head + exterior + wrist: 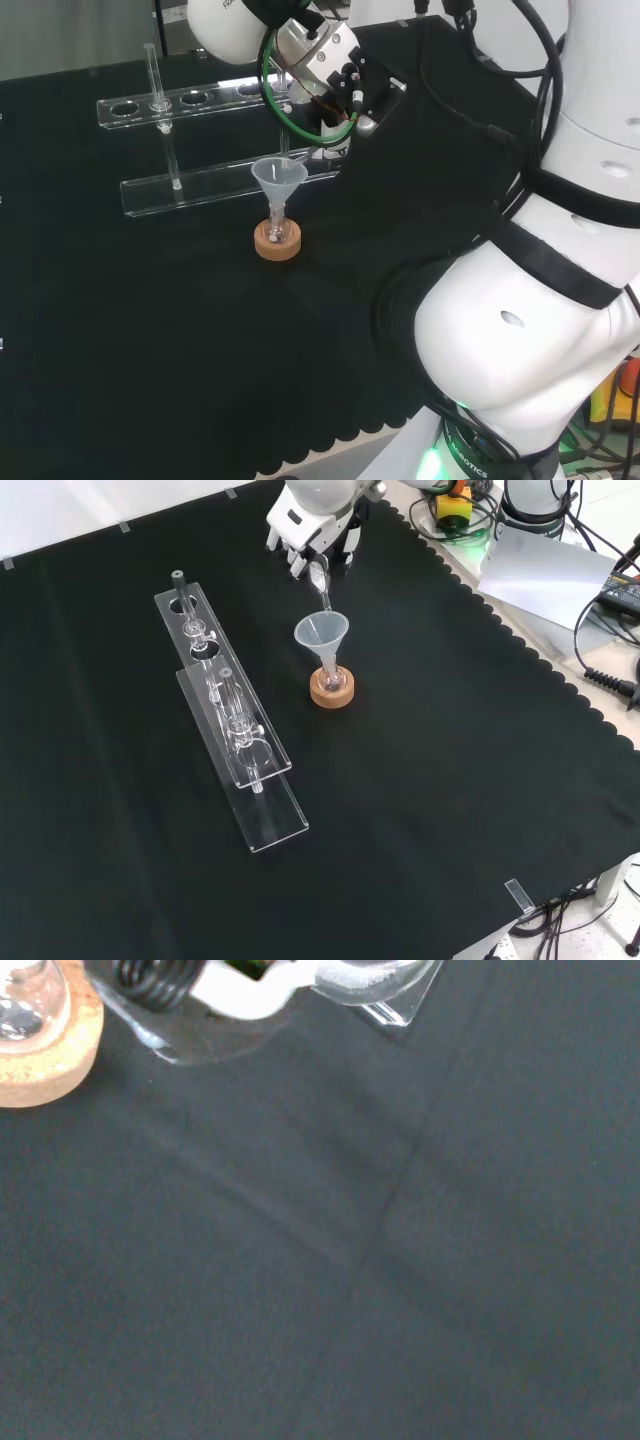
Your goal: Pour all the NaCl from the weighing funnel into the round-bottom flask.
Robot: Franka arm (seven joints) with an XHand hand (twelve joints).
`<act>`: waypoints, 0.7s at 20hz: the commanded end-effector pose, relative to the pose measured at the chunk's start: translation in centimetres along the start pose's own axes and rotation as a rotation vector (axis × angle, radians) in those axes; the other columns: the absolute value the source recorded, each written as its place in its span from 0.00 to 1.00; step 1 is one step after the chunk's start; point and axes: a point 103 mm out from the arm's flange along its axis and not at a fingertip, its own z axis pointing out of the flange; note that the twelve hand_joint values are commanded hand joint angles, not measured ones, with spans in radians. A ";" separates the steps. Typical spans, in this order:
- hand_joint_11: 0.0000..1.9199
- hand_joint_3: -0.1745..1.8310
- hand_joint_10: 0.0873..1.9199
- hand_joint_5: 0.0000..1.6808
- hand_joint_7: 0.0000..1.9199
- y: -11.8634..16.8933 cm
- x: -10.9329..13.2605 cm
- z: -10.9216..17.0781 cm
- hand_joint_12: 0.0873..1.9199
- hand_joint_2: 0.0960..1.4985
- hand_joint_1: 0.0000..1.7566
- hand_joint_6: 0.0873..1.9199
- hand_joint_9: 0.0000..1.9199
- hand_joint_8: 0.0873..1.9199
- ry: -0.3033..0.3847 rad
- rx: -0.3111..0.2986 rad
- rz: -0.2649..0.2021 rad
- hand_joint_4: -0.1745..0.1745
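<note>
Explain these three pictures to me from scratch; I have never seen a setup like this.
A white robot arm works at a bench under black cloth. It ends in a black and white hand.

The head view looks over the arm from behind, the front view looks down from the opposite side, and the wrist view sits by the palm.

On the cloth stand a clear plastic rack and a small round-bottom flask on a cork ring, with a plastic funnel in its neck.

The hand holds a glass weighing funnel, tipped with its spout over the plastic funnel.
</note>
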 end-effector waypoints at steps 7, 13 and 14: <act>0.51 0.10 0.03 0.71 0.64 0.8 0.5 -1.1 0.47 0.64 0.73 0.30 0.73 0.29 -0.093 0.011 0.007 0.00; 0.51 0.10 0.02 0.71 0.64 1.0 0.8 -1.6 0.47 0.64 0.73 0.30 0.73 0.29 -0.127 0.011 0.009 0.00; 0.51 0.10 0.02 0.71 0.64 1.0 0.8 -1.7 0.47 0.64 0.73 0.30 0.73 0.29 -0.134 0.009 0.009 0.00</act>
